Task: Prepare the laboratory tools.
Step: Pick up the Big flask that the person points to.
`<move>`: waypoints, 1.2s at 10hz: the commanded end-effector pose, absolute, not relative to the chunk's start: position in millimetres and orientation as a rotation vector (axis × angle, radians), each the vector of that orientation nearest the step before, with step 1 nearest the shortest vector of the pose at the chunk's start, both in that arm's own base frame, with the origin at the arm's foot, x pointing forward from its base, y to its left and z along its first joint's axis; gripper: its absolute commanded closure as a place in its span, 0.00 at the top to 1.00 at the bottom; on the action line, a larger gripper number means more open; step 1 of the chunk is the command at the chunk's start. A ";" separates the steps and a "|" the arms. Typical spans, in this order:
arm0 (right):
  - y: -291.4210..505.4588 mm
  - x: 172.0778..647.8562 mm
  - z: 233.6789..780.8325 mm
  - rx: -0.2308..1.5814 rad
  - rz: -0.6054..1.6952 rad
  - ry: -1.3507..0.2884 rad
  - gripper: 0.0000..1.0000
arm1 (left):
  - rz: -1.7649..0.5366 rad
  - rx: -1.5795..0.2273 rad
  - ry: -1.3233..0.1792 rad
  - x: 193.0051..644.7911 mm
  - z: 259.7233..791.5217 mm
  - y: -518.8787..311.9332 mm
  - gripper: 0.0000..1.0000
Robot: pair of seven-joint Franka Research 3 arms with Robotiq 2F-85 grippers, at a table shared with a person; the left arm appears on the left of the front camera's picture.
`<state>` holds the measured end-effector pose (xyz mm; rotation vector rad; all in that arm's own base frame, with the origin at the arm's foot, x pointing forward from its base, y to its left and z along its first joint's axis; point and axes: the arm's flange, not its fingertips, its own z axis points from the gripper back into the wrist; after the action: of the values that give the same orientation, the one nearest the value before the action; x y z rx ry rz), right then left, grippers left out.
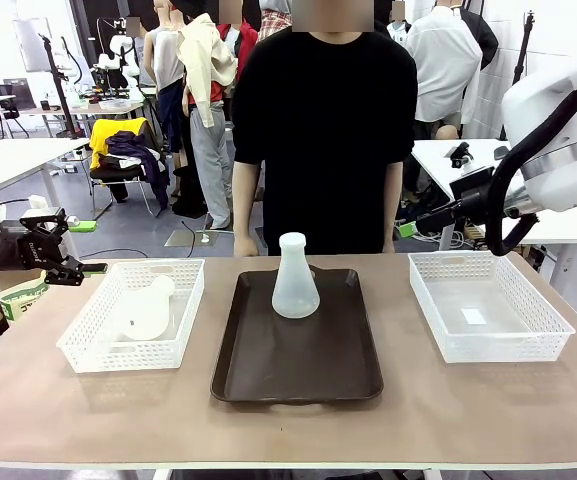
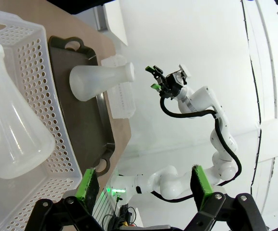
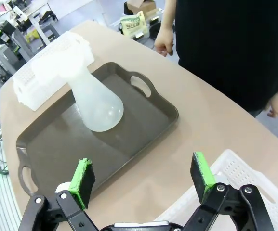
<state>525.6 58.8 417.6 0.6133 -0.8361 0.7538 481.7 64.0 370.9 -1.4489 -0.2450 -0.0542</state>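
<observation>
On the table (image 1: pixel 468 410), the standing flask (image 1: pixel 294 285) is upright on the dark brown tray (image 1: pixel 298 375), in the tray's 12 o'clock part, close to the far handle. The lying flask (image 1: pixel 146 312) rests on its side inside the left basket (image 1: pixel 88 345), with its neck pointing to about 1 o'clock. This basket stands at 9 o'clock from the tray, and the right basket (image 1: pixel 498 352) stands at 3 o'clock from it.

The left gripper (image 2: pixel 143 187) is spread wide and grasps nothing. It hangs off the table's edge at 9 o'clock, beyond the left basket and apart from it. The right gripper (image 3: pixel 142 179) is also spread wide, with nothing between its green pads. It is held up in the air at about 2 o'clock from the tray, well apart from the 2 flasks.

A person (image 1: pixel 323 120) in a black shirt stands at 12 o'clock, just behind the far edge of the table, with both hands hanging down at the sides.
</observation>
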 end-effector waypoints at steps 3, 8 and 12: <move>58.9 524.9 418.4 0.612 0.756 -0.836 1.00 | -0.058 -1.442 -0.245 480.4 372.0 64.8 1.00; 58.9 524.9 418.4 0.612 0.756 -0.836 1.00 | -0.058 -1.442 -0.245 480.4 372.0 64.8 1.00; 58.9 524.9 418.4 0.612 0.756 -0.836 1.00 | -0.058 -1.442 -0.245 480.4 372.0 64.8 1.00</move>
<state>525.6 58.8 417.6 0.6132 -0.8362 0.7538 481.7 64.0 370.9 -1.4489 -0.2450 -0.0542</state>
